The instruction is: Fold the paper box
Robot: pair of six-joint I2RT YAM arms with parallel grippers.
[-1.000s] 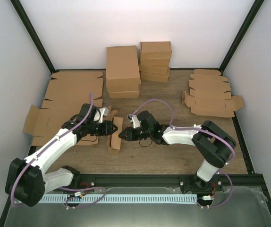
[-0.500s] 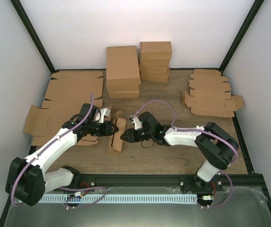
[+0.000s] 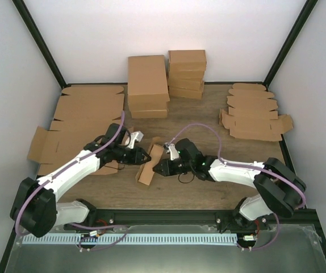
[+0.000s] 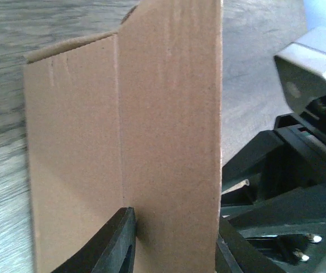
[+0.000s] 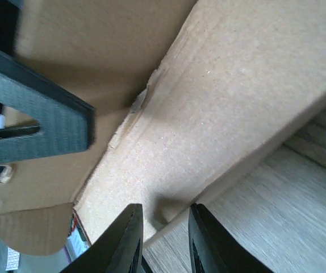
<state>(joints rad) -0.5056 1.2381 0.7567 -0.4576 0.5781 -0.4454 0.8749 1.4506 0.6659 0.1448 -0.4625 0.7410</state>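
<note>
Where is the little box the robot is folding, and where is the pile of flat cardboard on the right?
paper box point(image 3: 150, 165), top view, on its middle panel between the two arms.
pile of flat cardboard point(image 3: 254, 114), top view, on the middle of the stacked sheets.

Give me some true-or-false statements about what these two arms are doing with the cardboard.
1. The left gripper clasps a panel of the paper box. True.
2. The right gripper is empty. False: it pinches an edge of the paper box.
3. The stacked boxes stand behind the paper box, at the back. True.
4. The pile of flat blanks lies under the paper box. False: it lies apart, off to the right.
</note>
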